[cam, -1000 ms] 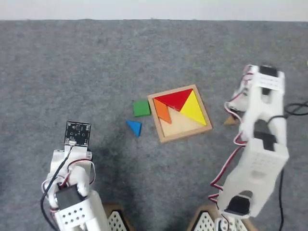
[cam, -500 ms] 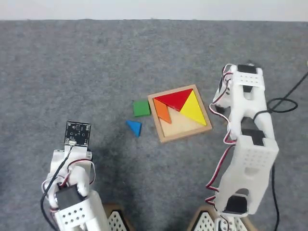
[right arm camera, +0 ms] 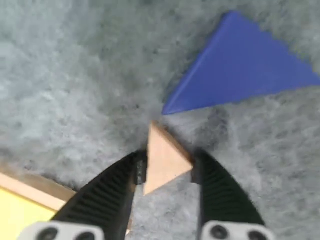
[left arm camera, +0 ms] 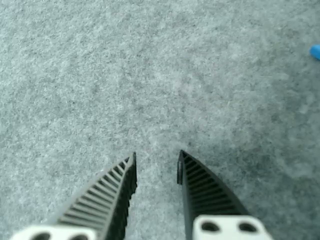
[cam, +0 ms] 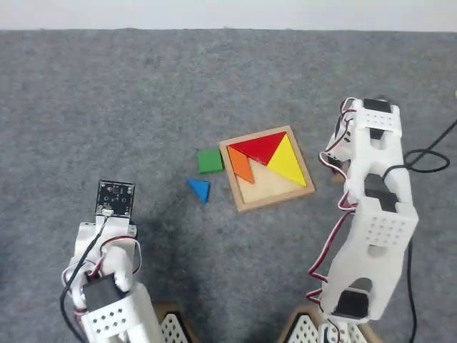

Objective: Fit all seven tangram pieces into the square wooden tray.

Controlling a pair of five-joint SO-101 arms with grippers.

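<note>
Right claw (right arm camera: 168, 164) tight around tan triangle (right arm camera: 163, 159)

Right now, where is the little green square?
In the high view the green square lies on the grey mat, just beside the wooden tray on its left-arm side, with the blue triangle close by.

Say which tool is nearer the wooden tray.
Right. The right tool, closed on a tan triangle, is beside the wooden tray; the left tool is far off over carpet.

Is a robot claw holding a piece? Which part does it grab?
The right gripper pinches the tan triangle by two opposite sides, its tip poking forward. The left gripper holds nothing.
</note>
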